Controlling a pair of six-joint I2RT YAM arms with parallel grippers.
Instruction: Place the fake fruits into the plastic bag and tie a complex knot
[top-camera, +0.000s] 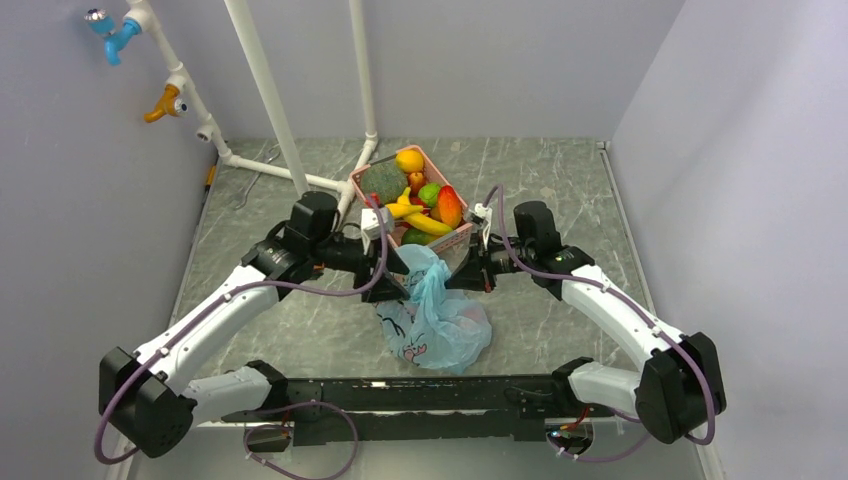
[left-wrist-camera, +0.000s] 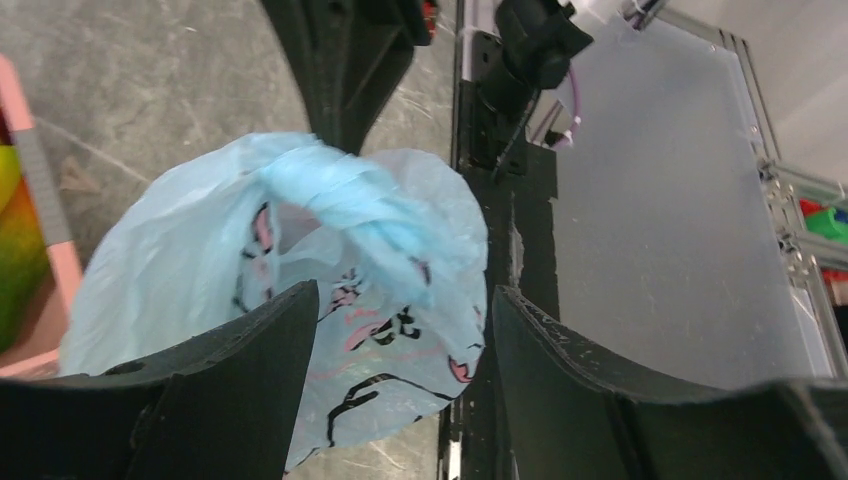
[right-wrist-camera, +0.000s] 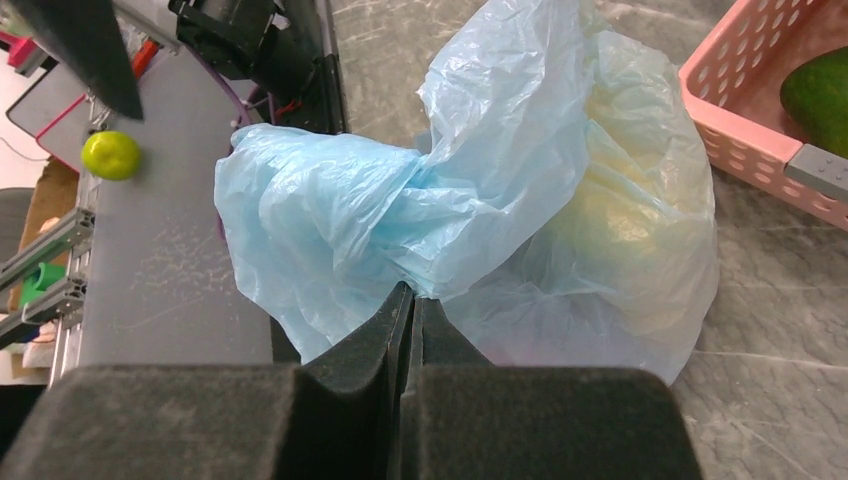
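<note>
The light-blue plastic bag (top-camera: 432, 322) lies on the table in front of the pink basket, its handles drawn up into a twisted bunch (left-wrist-camera: 345, 198). A pale yellow fruit (right-wrist-camera: 620, 225) shows through its wall. My right gripper (right-wrist-camera: 411, 296) is shut on a fold of the bag's gathered top; in the top view it (top-camera: 458, 276) is at the bag's upper right. My left gripper (left-wrist-camera: 400, 345) is open, its fingers (left-wrist-camera: 250, 350) either side of the bag's printed top, at the bag's upper left (top-camera: 402, 276). Most fake fruits (top-camera: 420, 198) lie in the basket: broccoli (top-camera: 383, 183), bananas, mango, lime, orange.
The pink basket (top-camera: 462, 233) stands just behind the bag; its corner shows in the right wrist view (right-wrist-camera: 745, 115). White pipes (top-camera: 270, 100) rise at the back left. The black base rail (top-camera: 420, 395) runs along the near edge. A small green ball (right-wrist-camera: 110, 155) lies beyond that rail.
</note>
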